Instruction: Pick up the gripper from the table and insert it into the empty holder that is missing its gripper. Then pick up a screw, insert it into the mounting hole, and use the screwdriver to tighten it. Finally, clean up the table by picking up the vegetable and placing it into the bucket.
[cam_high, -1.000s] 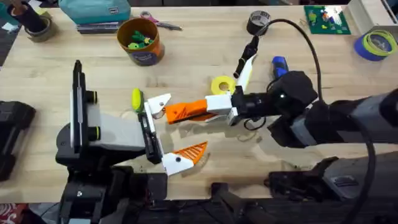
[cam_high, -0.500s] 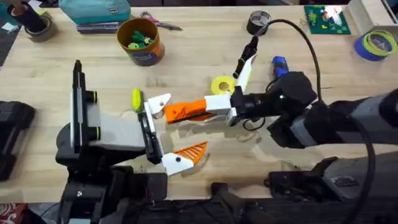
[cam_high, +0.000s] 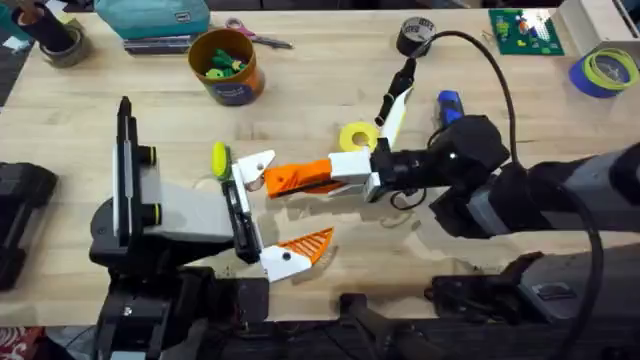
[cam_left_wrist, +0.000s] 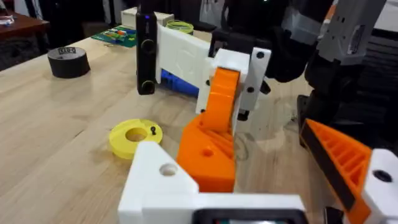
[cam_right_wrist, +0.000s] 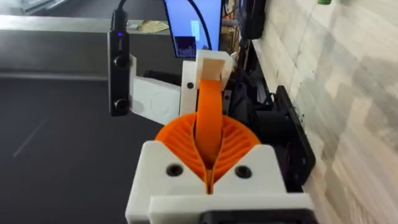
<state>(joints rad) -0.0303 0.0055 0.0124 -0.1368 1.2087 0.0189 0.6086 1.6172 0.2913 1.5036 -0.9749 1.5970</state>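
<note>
1. Right gripper (cam_high: 300, 178) is clamped on the gripper (cam_high: 296, 178), the loose orange ribbed finger, pinched between its two orange pads; I see the pinch up close in the right wrist view (cam_right_wrist: 208, 140).
2. That orange piece sits at the holder (cam_high: 252, 166), the bare white mount on my left arm, tip touching it; I can't tell if it's seated.
3. Left gripper (cam_high: 270, 213) is spread wide, nothing between its fingers.
4. Screwdriver (cam_high: 449, 104) lies behind the right arm, mostly hidden.
5. Vegetable (cam_high: 218, 155) lies just beside the left arm.
6. Bucket (cam_high: 226, 66) stands upright at the far side, small toys inside.
7. Yellow disc (cam_high: 357, 136) lies flat near the right wrist.
</note>
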